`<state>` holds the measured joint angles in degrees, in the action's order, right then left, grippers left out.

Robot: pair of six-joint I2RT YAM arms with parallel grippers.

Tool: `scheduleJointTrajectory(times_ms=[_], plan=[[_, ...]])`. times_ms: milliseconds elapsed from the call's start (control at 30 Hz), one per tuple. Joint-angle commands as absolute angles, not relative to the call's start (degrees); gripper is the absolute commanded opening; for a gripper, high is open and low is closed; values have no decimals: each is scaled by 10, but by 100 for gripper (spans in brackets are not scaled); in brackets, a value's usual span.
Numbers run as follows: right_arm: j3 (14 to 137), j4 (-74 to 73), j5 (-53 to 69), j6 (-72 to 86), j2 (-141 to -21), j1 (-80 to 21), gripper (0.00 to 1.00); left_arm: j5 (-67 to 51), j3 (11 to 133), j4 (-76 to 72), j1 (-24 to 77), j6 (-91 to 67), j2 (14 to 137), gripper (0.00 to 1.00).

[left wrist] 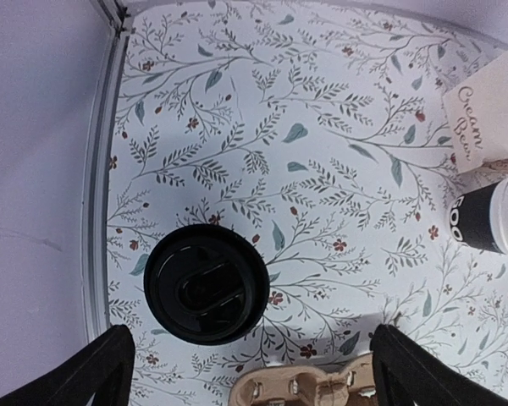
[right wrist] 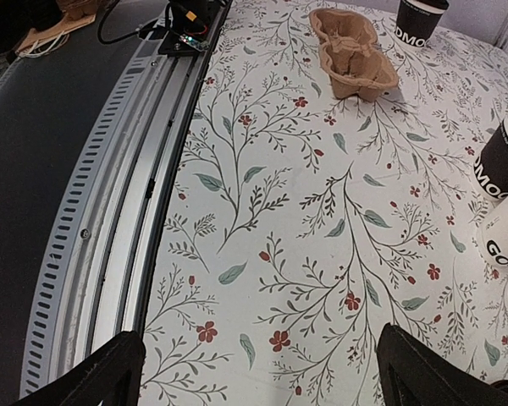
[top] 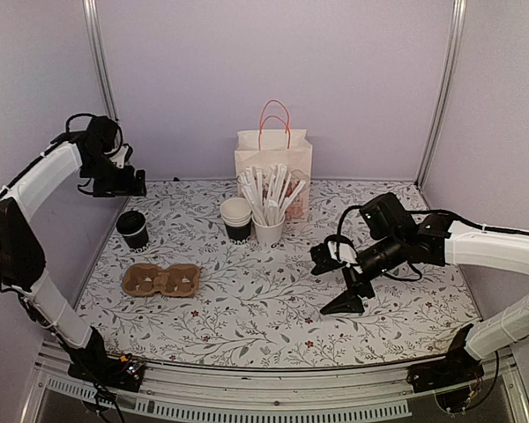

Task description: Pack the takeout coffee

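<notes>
The takeout coffee (top: 132, 228) is a dark paper cup with a round black lid (left wrist: 207, 283). It stands upright on the floral table near the left wall and also shows far off in the right wrist view (right wrist: 422, 19). My left gripper (top: 128, 183) hangs open high above it, and the cup lies below, nearer the left finger, with nothing held (left wrist: 254, 334). A brown cardboard cup carrier (top: 161, 279) lies empty just in front of the cup (left wrist: 305, 387). My right gripper (top: 333, 282) is open low over the table at the right, with only tablecloth between its fingers (right wrist: 258, 338).
A white paper bag with pink handles (top: 273, 163) stands at the back centre. In front of it are a stack of lidless white-rimmed cups (top: 236, 218) and a white cup of wrapped sticks (top: 269, 231). The metal rail (right wrist: 144, 186) runs along the table's near edge.
</notes>
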<state>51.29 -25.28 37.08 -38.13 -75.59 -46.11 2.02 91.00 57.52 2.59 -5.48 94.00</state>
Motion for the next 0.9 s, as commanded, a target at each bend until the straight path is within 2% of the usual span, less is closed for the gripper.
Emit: scheduleJointTrajectory(times_ms=[0,167,400,867], plan=[[518,-254,364,-374,-766,-462,99,18,816,452,21,-47,884,100],[518,-243,340,-361,-764,-462,99,-46,742,361,-15,-72,878,100],[531,-240,328,-347,-770,-462,99,-63,698,304,-46,-94,904,99],[529,-239,326,-346,-781,-462,99,-115,635,266,-81,-103,901,87]])
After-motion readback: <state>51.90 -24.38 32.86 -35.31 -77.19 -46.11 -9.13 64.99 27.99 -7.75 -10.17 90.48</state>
